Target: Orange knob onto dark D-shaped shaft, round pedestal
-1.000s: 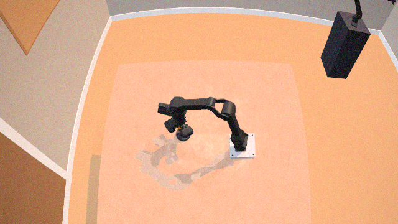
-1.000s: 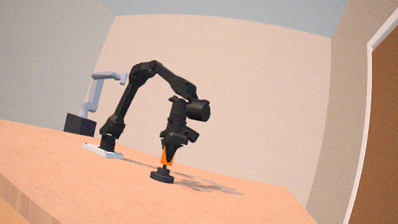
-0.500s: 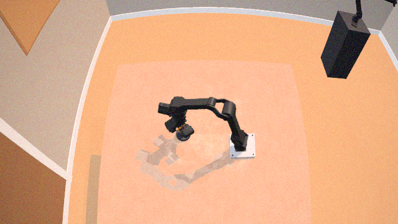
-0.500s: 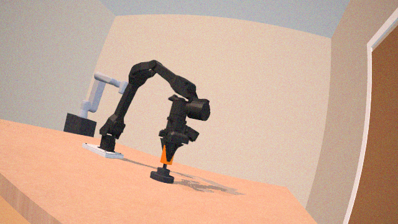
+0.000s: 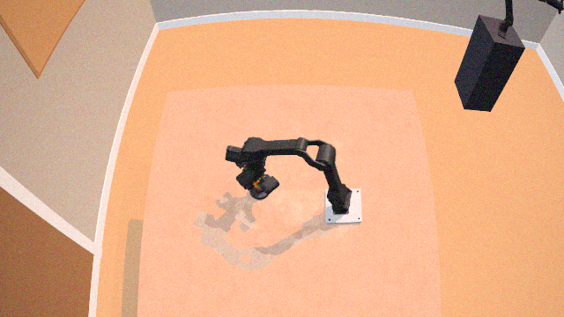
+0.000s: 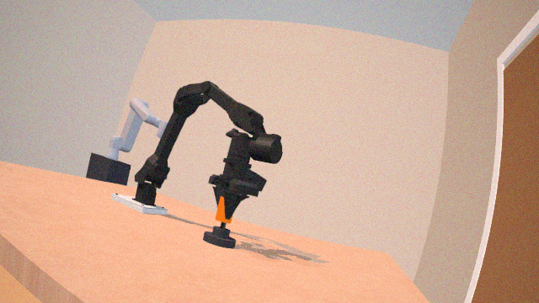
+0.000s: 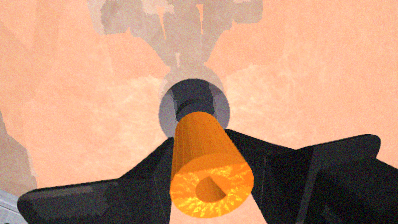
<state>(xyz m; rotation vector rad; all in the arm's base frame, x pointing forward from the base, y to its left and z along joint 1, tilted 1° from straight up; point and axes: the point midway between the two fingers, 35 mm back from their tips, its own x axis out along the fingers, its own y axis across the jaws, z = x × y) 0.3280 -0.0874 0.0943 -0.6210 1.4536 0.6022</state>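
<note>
The orange knob (image 5: pixel 256 184) (image 6: pixel 221 214) (image 7: pixel 201 145) is held upright between the fingers of my gripper (image 6: pixel 223 210) (image 7: pixel 199 138), which is shut on it. The round dark pedestal (image 5: pixel 260 195) (image 6: pixel 219 240) (image 7: pixel 166 117) stands on the table under the knob. In the exterior view a short length of the dark shaft (image 6: pixel 223 225) shows between the knob's lower end and the pedestal's raised middle, so the knob is above the pedestal. The wrist view looks onto the knob's top and its hole. The shaft's flat side is hidden, and how far the shaft enters the knob cannot be told.
The arm's white base plate (image 5: pixel 354 207) (image 6: pixel 154 209) is on the table (image 5: pixel 374 264) (image 6: pixel 126 252). A second, pale arm (image 6: pixel 133 126) stands on a dark block (image 5: pixel 489 66) (image 6: pixel 107 169) in the background, away from the pedestal. The arm's shadow falls beside the pedestal.
</note>
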